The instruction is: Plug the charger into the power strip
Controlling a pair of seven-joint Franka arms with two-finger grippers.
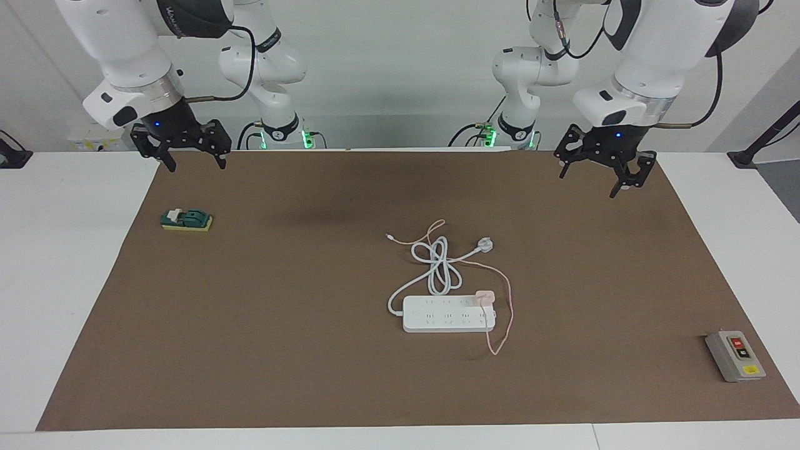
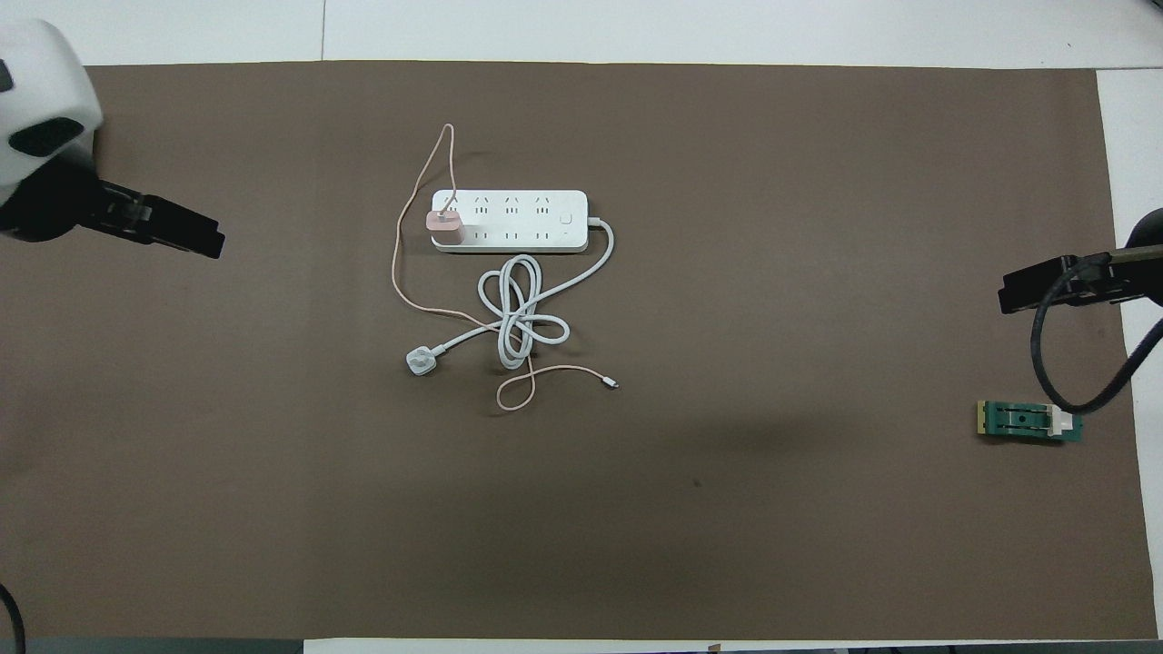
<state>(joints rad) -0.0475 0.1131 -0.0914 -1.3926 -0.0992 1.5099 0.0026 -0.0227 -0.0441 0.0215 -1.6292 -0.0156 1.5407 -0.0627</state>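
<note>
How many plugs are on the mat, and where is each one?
2. The pink charger sits on the power strip, at its end toward the left arm. The white plug lies on the mat, nearer to the robots than the strip. None looks hidden.

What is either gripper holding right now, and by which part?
Nothing. The left gripper and right gripper both hang open and empty; the charger sits on the power strip.

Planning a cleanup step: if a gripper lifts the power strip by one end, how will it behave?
The power strip looks like a rigid bar, so it probably won't flex. Its coiled cord would likely drag floppily. The charger seated at one end should ride along, trailing its thin cable.
</note>
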